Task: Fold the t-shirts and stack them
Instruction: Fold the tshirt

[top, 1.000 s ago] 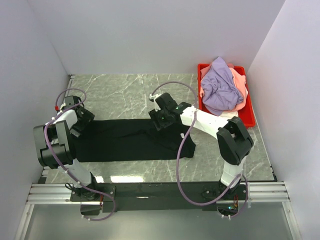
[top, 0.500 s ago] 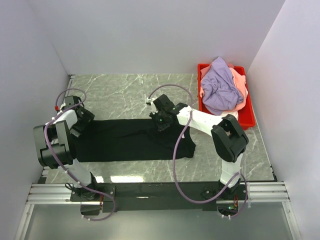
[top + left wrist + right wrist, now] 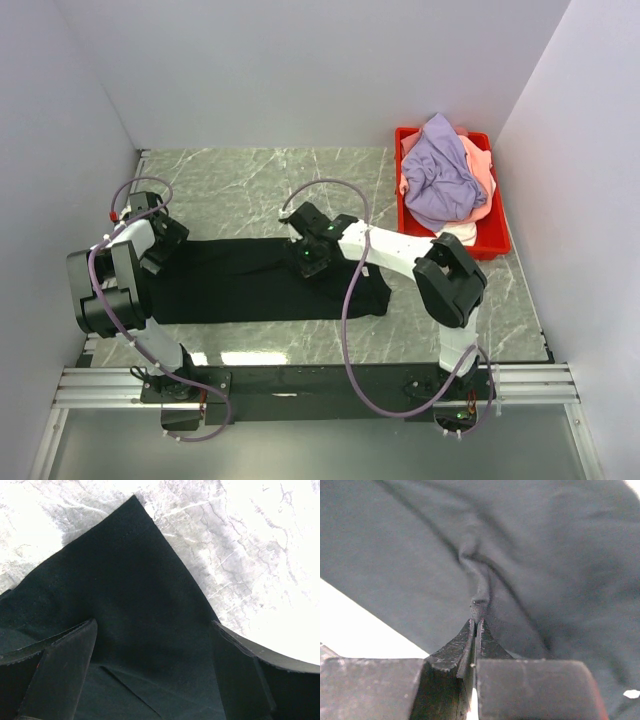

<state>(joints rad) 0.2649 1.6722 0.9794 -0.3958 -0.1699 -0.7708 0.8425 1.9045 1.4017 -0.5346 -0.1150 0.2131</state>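
A large black t-shirt (image 3: 235, 285) lies spread flat across the marble table (image 3: 250, 190). My right gripper (image 3: 303, 259) sits on its upper middle and is shut on a small raised ridge of the black t-shirt (image 3: 479, 597); in the right wrist view the right gripper (image 3: 476, 622) has its jaws pressed together on that fold. At the shirt's far left end my left gripper (image 3: 166, 240) hovers low, wide open. In the left wrist view the left gripper (image 3: 154, 626) straddles the black t-shirt (image 3: 135, 590) near its pointed corner, holding nothing.
A red bin (image 3: 497, 226) at the back right holds a heap of shirts: lavender (image 3: 440, 175) on top, salmon-pink (image 3: 481, 168) beneath, and a bit of white (image 3: 459, 231) at the near side. White walls close in on three sides.
The right gripper has slid left along the black t-shirt and shut on a pinch of its cloth. The left arm has not moved.
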